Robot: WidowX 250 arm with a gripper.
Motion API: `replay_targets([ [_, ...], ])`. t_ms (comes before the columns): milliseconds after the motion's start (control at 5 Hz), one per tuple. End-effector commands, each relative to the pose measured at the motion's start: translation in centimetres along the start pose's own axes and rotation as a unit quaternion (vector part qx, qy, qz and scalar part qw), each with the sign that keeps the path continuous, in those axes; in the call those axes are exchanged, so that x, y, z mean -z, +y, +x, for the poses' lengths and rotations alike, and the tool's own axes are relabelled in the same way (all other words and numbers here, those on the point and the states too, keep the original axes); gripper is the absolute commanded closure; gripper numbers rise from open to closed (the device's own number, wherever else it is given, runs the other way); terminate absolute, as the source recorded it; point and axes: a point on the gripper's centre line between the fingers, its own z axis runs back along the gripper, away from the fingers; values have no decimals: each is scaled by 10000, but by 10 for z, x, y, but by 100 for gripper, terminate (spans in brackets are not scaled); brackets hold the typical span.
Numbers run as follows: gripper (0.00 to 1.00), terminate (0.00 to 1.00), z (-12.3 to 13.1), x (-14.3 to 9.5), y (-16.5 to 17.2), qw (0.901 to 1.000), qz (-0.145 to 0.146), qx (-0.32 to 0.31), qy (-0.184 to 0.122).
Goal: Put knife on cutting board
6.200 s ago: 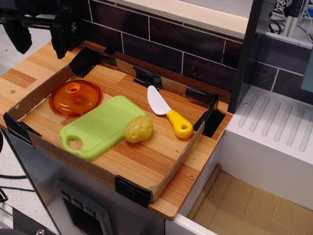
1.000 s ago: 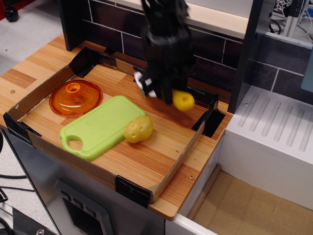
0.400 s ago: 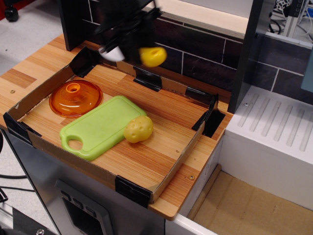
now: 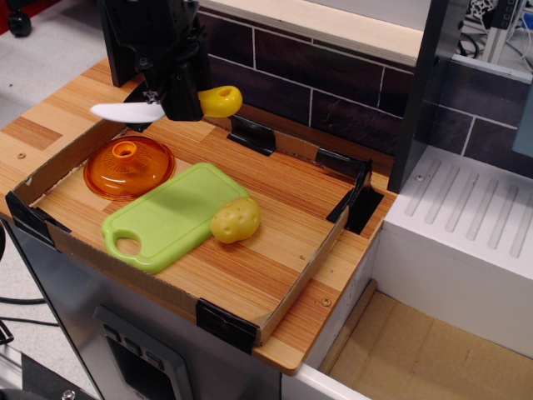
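Observation:
My black gripper (image 4: 171,107) is shut on the knife and holds it in the air above the tray's back left part. The knife's white blade (image 4: 127,111) points left and its yellow handle (image 4: 220,101) sticks out to the right. The light-green cutting board (image 4: 171,213) lies flat in the tray below and in front of the gripper, its handle hole at the front left. Nothing lies on the board except the potato touching its right edge.
A round orange lid (image 4: 128,166) lies left of the board, under the blade. A yellow potato (image 4: 236,219) sits at the board's right edge. The cardboard tray (image 4: 298,279) has low walls with black corner clips. A dark brick wall stands behind; a white unit (image 4: 466,225) is at right.
The knife was picked up from the tray's right side. In the last second my gripper has carried it up and left, and it now hangs lower above the orange lid.

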Motion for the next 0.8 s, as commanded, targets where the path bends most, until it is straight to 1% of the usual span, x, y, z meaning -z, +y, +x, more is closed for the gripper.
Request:
replay_targets([
  [0, 100, 0, 12, 16, -11, 9705, 61, -2283, -774],
  [200, 100, 0, 17, 35, -9, 9501, -176, -3033, -703],
  [400, 100, 0, 16, 54, -4, 9560, -79, -2851, -687],
  [600, 100, 0, 14, 62, 5, 9569, -196, -2809, -712],
])
